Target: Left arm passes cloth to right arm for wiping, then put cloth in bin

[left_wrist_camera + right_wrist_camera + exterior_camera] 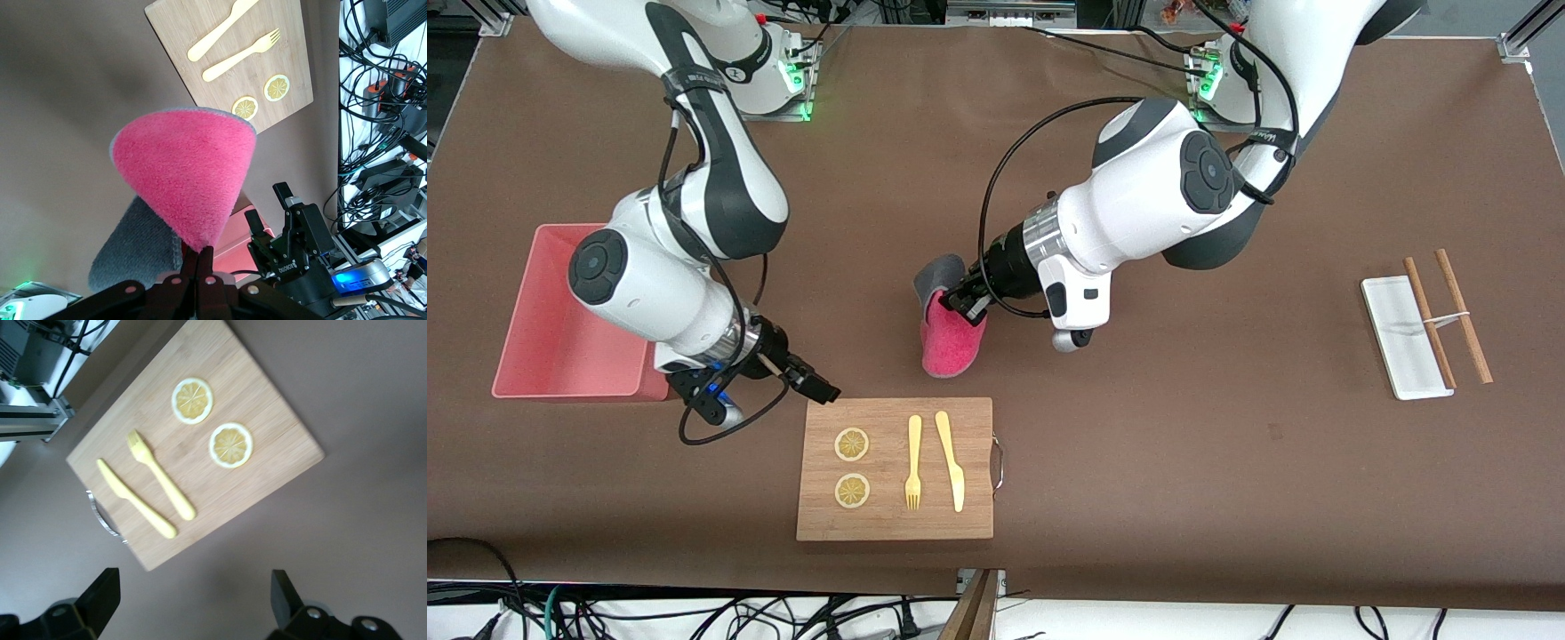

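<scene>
Limply folded magenta cloth [951,342], grey reverse showing

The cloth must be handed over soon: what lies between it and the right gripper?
Nothing: the front view shows only bare brown table between the cloth, hanging from the shut left gripper, and the open right gripper.

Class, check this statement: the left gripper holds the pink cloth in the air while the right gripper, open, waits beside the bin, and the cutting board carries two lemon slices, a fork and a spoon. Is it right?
One detail is wrong: the utensil beside the fork is a knife, not a spoon, as the right wrist view shows. The rest stands: the left gripper holds the cloth, the right gripper is open beside the bin, and the cutting board carries two lemon slices.
</scene>
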`<state>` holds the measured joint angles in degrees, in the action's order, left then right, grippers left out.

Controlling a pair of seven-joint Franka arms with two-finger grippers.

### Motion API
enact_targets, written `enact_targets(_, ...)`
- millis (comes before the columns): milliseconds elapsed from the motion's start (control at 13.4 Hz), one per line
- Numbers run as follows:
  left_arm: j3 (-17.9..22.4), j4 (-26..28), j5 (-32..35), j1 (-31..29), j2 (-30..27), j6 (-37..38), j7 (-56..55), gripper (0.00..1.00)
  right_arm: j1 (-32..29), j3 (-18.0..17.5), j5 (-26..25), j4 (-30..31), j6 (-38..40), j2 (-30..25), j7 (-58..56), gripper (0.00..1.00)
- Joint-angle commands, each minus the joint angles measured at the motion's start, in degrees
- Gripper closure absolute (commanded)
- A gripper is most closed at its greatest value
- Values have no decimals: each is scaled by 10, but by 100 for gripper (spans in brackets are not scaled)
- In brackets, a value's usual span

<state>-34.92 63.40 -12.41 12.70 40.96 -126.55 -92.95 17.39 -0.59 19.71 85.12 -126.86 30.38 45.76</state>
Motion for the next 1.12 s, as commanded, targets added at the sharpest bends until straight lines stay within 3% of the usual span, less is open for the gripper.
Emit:
enact_targets(0,2,-20,-16,7,11,-6,-6,100,5,4,72,-9,-39,16,13,0)
enact_targets(149,2,-20,-16,7,11,-8,-6,100,12,4,114,-9,-72,35,10,0)
enact_targets(298,3,-20,-16,7,11,-7,-6,100,16,4,114,-20,-77,50,4,0)
enact_targets(596,3,-20,-16,6,11,-8,-6,100,31,4,118,-106,-78,111,13,0)
enact_targets(1044,2,-20,-16,5,12,-9,-6,100,52,4,117,-133,-77,134,20,0)
